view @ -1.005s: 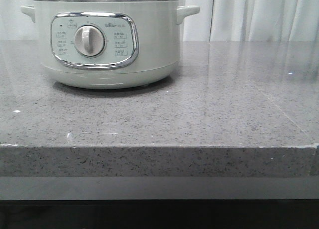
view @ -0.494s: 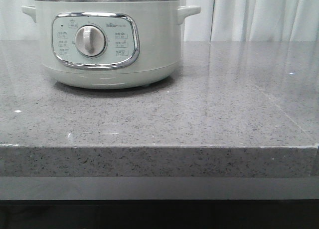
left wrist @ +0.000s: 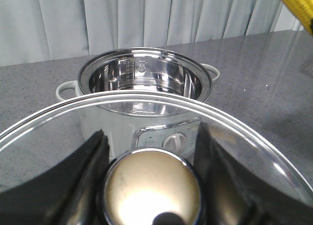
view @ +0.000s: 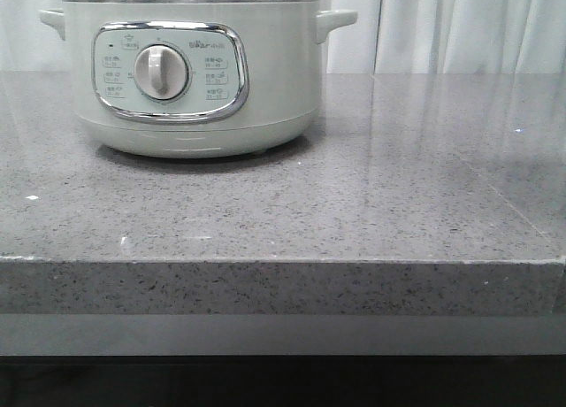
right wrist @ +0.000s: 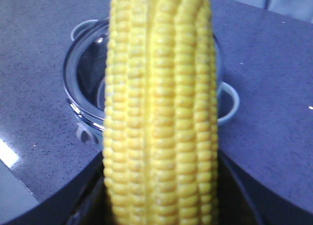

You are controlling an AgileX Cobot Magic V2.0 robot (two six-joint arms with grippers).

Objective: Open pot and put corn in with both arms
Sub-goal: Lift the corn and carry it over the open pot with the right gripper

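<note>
I see the speckled grey stone counter with the pot standing at its far left; from the front neither arm shows. The left wrist camera reveals the open steel bowl, and my left gripper clamped on the brass-coloured knob of a glass lid held above. My right gripper holds the corn upright over the pot; its fingers are hidden. The pot's panel reads "Bear"; the smaller print is illegible.
</note>
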